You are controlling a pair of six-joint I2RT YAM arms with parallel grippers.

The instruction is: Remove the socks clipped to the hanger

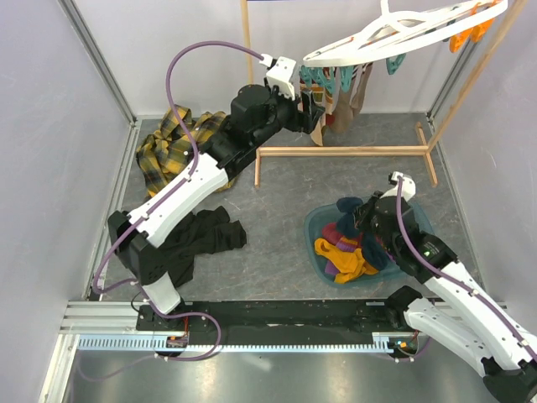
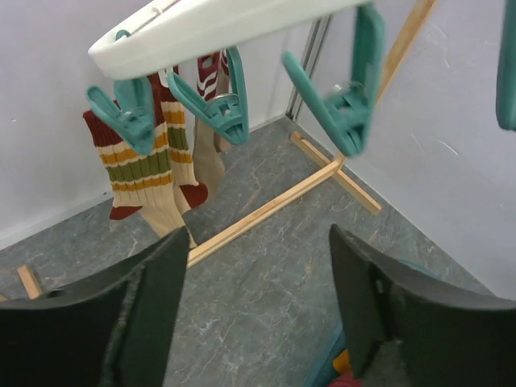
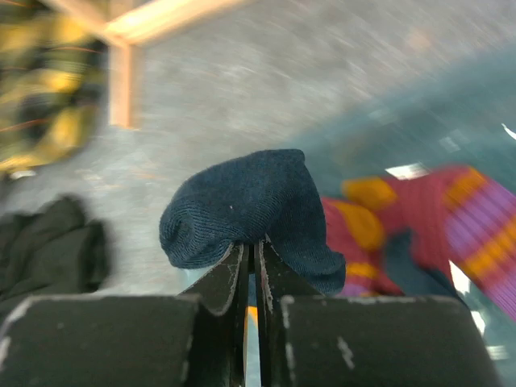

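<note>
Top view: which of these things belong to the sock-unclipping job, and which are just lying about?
Job: hanger, clipped socks, navy sock in the right claw, teal tub of socks.
Just lying about: plaid shirt, black garment.

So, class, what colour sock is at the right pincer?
The sock is navy blue, clearest in the right wrist view.

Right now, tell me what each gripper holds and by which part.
The right gripper pinches the dark blue sock by a fold of its fabric. The left gripper stands open, holding nothing.
</note>
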